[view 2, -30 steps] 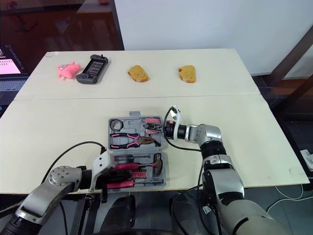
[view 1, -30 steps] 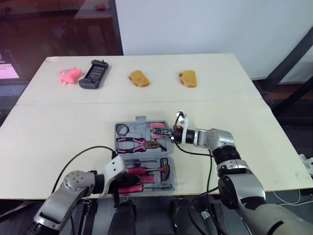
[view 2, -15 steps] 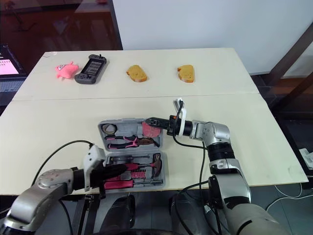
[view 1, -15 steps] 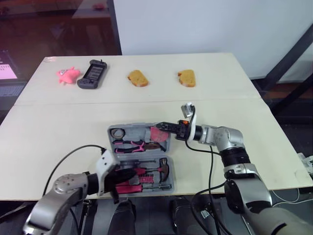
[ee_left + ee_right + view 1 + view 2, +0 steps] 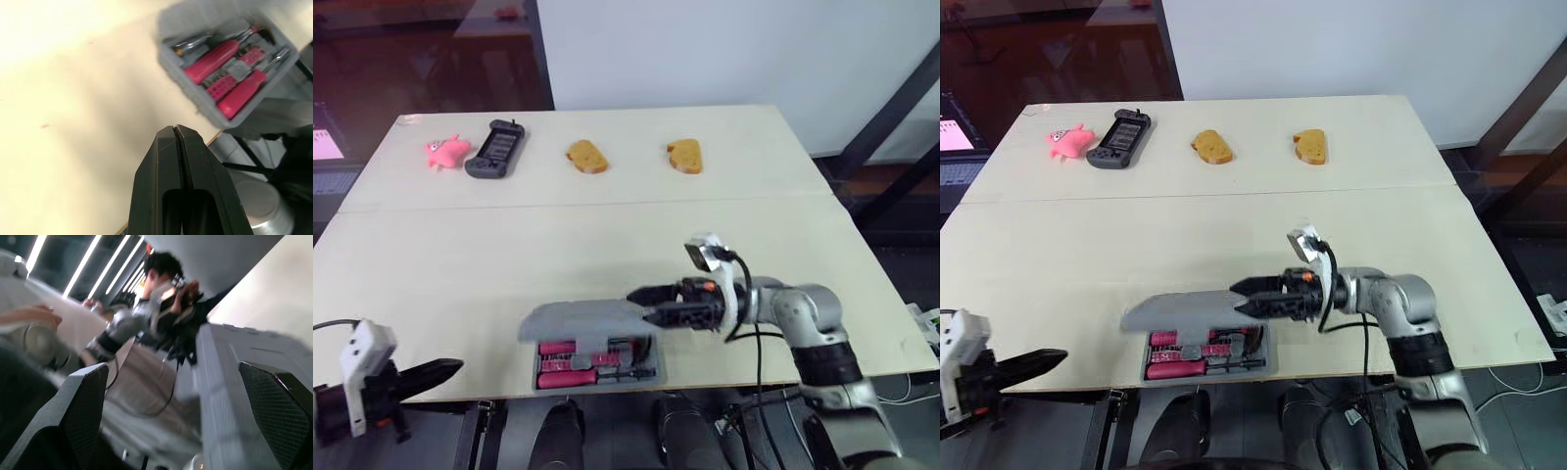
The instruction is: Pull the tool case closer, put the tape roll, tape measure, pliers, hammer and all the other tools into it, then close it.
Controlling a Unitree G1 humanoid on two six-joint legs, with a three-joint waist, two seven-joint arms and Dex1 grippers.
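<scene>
Left eye view: the tool case (image 5: 655, 358) sits at the near edge of the table (image 5: 460, 255), about midway across; its grey lid (image 5: 573, 319) hangs tilted over the base and covers the far half
Tools: a pink-handled hammer and a pink-handled screwdriver lie side by side in the near half of the base; whatever lies under the lid is hidden
Right pincer: the right gripper (image 5: 651, 305) reaches leftward at the lid's right end; its fingers are spread wide, released, with the lid's edge between them; whether they touch it I cannot tell
Left pincer: the left gripper (image 5: 450, 368) hangs off the near left of the table, well apart from the case; its fingers (image 5: 166, 147) are clenched together on nothing
Far side: a pink toy (image 5: 447, 151), a black handheld device (image 5: 497, 149) and two bread slices (image 5: 587, 156) (image 5: 686, 155) lie in a row, left to right
</scene>
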